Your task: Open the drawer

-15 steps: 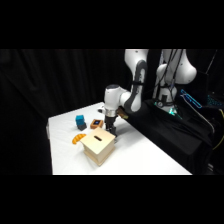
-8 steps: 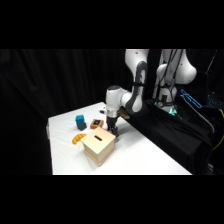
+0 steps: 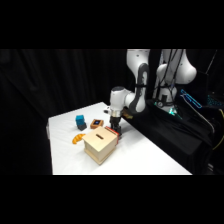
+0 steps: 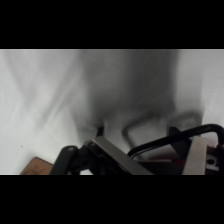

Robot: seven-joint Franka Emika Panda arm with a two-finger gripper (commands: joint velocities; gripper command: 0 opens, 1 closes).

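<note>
The light wooden box [image 3: 100, 146] stands mid-table, with a dark slot [image 3: 99, 137] on its top. My gripper [image 3: 116, 128] hangs low against the box's far right side, where a small reddish-dark part [image 3: 112, 134] shows; I cannot make out the drawer front behind it. In the wrist view the black linkage [image 4: 95, 157] rises from the bottom edge over the white table [image 4: 45, 95]. A black curved bar [image 4: 175, 142] crosses at the right next to a pale edge [image 4: 197, 155]. A brown surface [image 4: 37, 166] shows at the bottom left.
A small blue block [image 3: 80, 121], an orange-brown block with a dark top [image 3: 96, 123] and an orange curved piece [image 3: 77, 139] lie to the left of the box. The table's right edge [image 3: 150, 140] borders a dark area, where the arm's base [image 3: 165, 95] stands.
The gripper has shifted a little to the right and lower beside the box. The box has moved slightly to the right, and the small blocks stay where they were.
</note>
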